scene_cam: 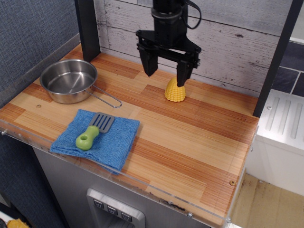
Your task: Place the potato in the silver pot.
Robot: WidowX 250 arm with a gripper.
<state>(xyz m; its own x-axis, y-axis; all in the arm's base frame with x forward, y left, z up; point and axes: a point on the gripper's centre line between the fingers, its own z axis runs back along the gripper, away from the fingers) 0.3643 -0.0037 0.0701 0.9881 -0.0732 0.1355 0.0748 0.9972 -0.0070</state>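
Observation:
The potato (174, 92) is a small yellow dome with kernel bumps, standing on the wooden counter at the back, right of centre. My black gripper (166, 76) hangs open just above it and slightly to its left. Its right finger (183, 75) covers the dome's top. Nothing is held. The silver pot (69, 80) is a shallow shiny pan at the back left, empty, with its wire loop handle (106, 98) pointing right.
A blue cloth (97, 138) lies at the front left with a green-handled spatula (91, 131) on it. A plank wall runs behind the counter. A dark post (88, 28) stands behind the pot. A clear strip edges the counter's front.

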